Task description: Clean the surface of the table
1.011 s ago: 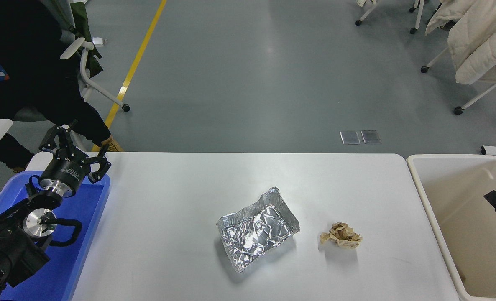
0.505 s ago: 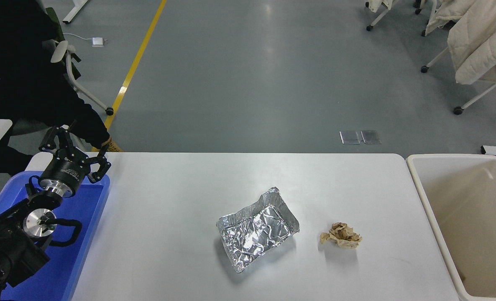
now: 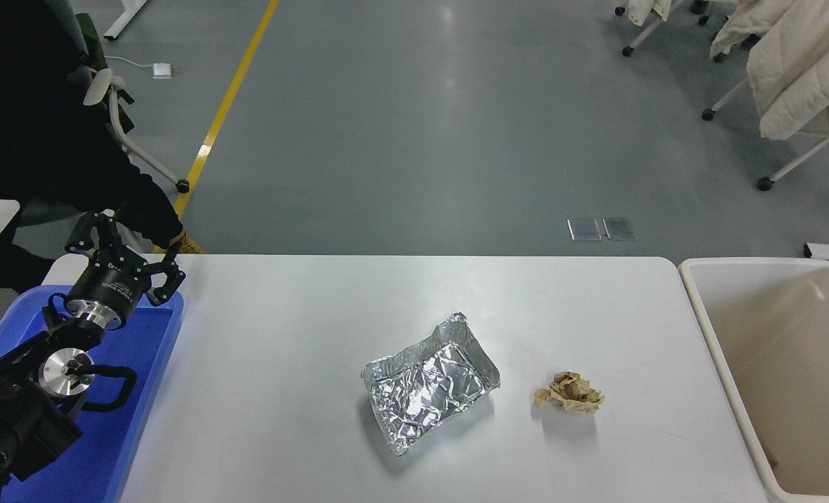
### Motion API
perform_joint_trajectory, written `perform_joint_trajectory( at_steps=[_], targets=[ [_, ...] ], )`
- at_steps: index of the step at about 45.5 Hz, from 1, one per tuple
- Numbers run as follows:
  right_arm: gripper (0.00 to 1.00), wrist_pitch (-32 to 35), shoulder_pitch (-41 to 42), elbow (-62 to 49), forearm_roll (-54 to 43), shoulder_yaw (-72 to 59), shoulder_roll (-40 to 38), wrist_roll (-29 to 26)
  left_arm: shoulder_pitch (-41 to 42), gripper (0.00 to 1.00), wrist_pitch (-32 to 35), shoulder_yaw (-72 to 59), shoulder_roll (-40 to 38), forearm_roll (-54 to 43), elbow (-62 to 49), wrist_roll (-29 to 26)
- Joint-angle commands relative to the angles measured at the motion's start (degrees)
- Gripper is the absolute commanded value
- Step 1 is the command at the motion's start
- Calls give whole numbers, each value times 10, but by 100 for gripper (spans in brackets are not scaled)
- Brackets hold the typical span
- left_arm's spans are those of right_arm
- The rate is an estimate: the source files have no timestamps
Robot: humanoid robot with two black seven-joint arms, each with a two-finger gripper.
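The white table surface (image 3: 303,314) spans the middle of the head view. A crumpled silver foil tray (image 3: 428,382) lies on it near the centre. A crumpled brown paper ball (image 3: 570,392) lies to the right of the foil. My left gripper (image 3: 128,248) is parked at the lower left over the blue tray, open and empty. My right arm is out of view.
A blue plastic tray (image 3: 156,349) sits at the table's left end under my left arm. A beige bin (image 3: 708,328) stands at the table's right end. A person in dark clothes sits at the far left beside a chair (image 3: 117,115).
My right gripper, seen over the beige bin a second ago, has left the view. The person and chair at the far left shifted slightly. The foil and paper have not moved.
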Motion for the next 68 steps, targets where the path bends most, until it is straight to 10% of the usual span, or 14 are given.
perform_joint_trajectory(
  at_steps=[1, 33, 68],
  targets=[
    [100, 2, -38, 110, 3, 221, 20, 2, 0, 100, 0, 0, 0, 0, 0, 0],
    [100, 79, -126, 178, -39, 368, 264, 82, -1, 100, 0, 0, 0, 0, 0, 0],
    [100, 30, -143, 171, -382, 391, 332, 116, 0, 100, 0, 0, 0, 0, 0, 0]
  ],
)
